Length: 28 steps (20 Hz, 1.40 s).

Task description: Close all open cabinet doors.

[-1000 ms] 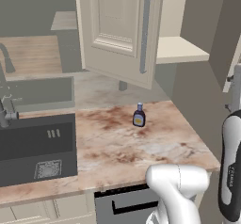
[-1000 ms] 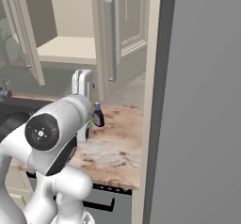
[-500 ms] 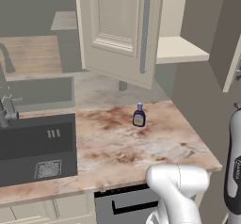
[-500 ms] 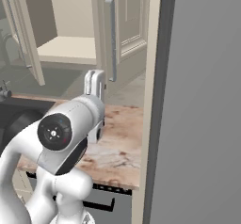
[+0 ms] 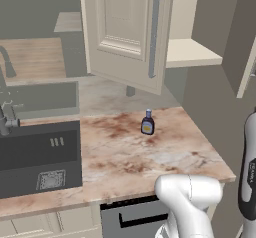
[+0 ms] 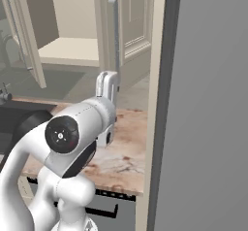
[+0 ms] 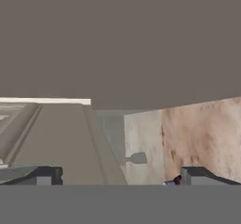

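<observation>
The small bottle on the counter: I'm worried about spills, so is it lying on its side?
No, the small bottle stands upright on the marbled counter, cap up, below the open cabinet door.

Cabinet door (image 5: 125, 32): matt cream painted look, smooth, raised panel moulding; handle (image 5: 154, 37) matt grey metal. Shelf (image 5: 192, 53) same flat cream. Counter (image 5: 145, 157) polished stone look, mottled brown-pink on cream, smooth. Sink (image 5: 40, 157) dark matt, smooth; faucet (image 5: 6, 112) dull grey metal. Bottle (image 5: 147, 122) glossy, dark blue cap, dark navy body. Arm (image 6: 77, 138) glossy white plastic, dark joints. Wall (image 6: 208, 104) plain matt grey.
</observation>
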Available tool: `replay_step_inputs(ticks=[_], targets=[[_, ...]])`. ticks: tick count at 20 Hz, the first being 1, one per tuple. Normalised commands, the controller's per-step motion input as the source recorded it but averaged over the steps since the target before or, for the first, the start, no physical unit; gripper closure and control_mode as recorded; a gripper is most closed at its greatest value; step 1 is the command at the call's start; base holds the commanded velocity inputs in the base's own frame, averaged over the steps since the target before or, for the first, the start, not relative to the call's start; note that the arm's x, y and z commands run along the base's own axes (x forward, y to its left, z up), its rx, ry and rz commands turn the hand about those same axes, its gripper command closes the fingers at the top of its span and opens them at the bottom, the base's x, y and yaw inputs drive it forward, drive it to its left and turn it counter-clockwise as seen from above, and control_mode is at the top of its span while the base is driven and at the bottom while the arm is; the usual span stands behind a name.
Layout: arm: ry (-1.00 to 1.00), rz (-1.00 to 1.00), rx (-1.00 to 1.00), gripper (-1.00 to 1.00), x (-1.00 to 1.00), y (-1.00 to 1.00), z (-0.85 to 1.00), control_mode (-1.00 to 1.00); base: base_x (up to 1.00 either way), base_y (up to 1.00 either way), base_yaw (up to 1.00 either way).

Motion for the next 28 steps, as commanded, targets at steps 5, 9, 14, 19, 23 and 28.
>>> replay_step_inputs(ticks=[5, 9, 14, 19, 23, 28], targets=[[-0.03, -0.02, 0.0, -1.0, 0.22, -0.17, 0.05, -1.0, 0.0, 0.0, 0.0], [-0.05, 0.0, 0.0, -1.0, 0.17, -0.01, 0.22, -1.0, 0.0, 0.0, 0.0], [-0.04, 0.0, 0.0, -1.0, 0.17, 0.0, 0.27, -1.0, 0.0, 0.0, 0.0], [0.0, 0.0, 0.0, -1.0, 0.13, -0.06, 0.28, -1.0, 0.0, 0.0, 0.0], [0.0, 0.0, 0.01, -1.0, 0.27, -0.19, 0.22, -1.0, 0.0, 0.0, 0.0], [0.0, 0.0, 0.03, -1.0, 0.42, -0.2, 0.16, -1.0, 0.0, 0.0, 0.0]])
